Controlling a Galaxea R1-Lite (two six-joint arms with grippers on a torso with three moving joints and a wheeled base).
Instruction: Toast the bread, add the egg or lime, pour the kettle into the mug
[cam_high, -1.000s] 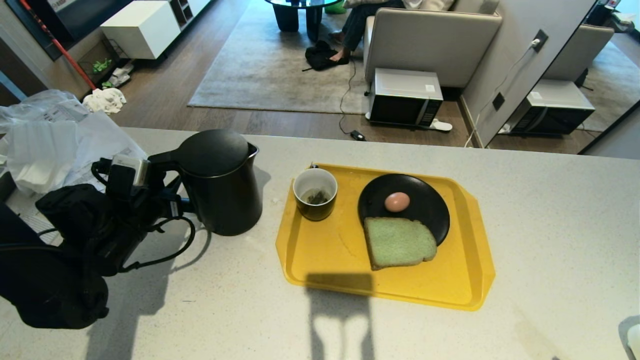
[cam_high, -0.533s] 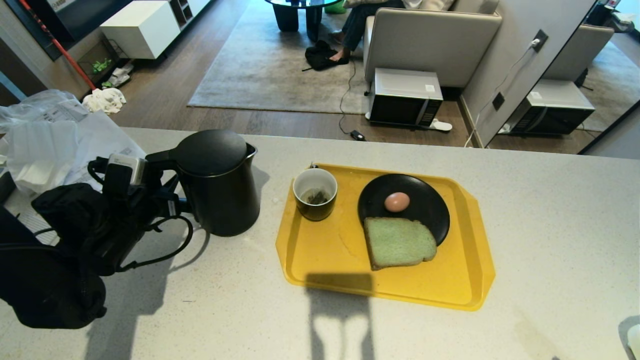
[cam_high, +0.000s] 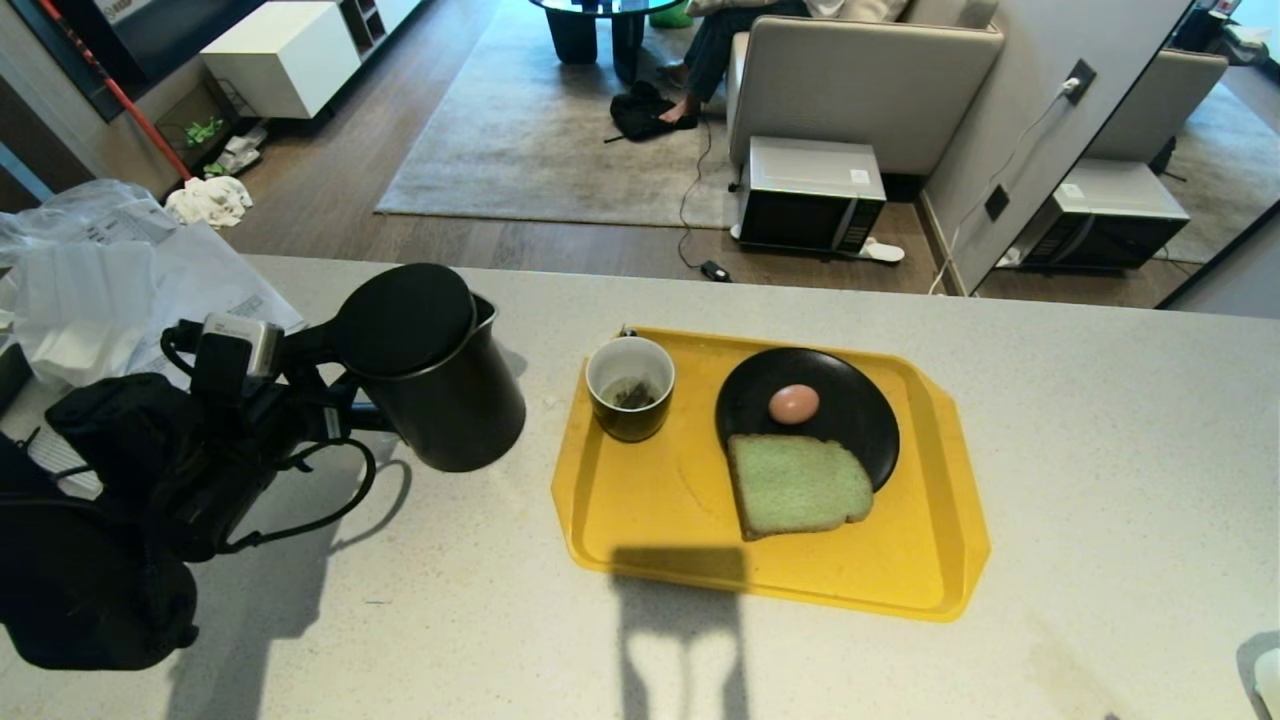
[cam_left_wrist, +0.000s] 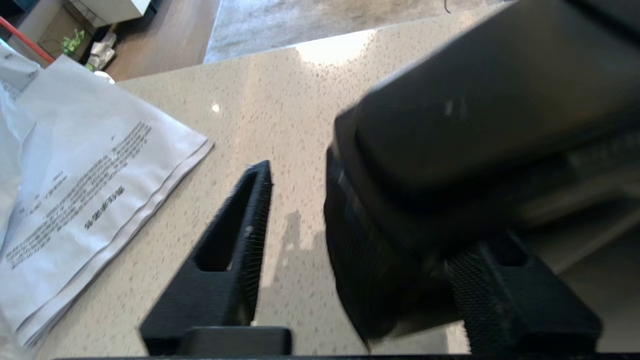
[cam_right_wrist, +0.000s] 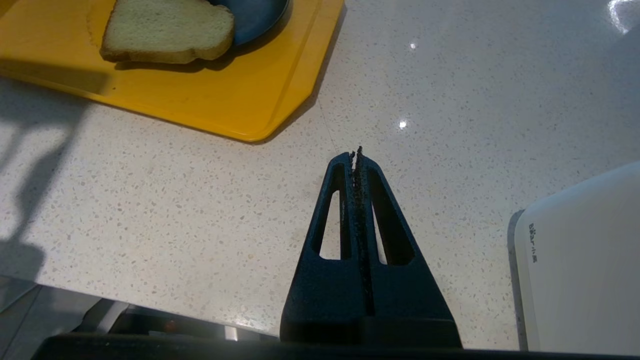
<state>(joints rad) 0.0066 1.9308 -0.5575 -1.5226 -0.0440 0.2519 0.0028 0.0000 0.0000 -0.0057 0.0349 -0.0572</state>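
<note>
Head view: kettle tilted toward L gripper, handle betw. its jaws; mug well beyond.
L wrist: jaws wide, handle loose. Risk: kettle topples.
R wrist: R gripper closed, empty.

Left end effector spread apart; right end effector pressed closed, parked.

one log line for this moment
left gripper open at kettle handle | kettle on counter | right gripper shut, idle | mug, bread, egg on tray
</note>
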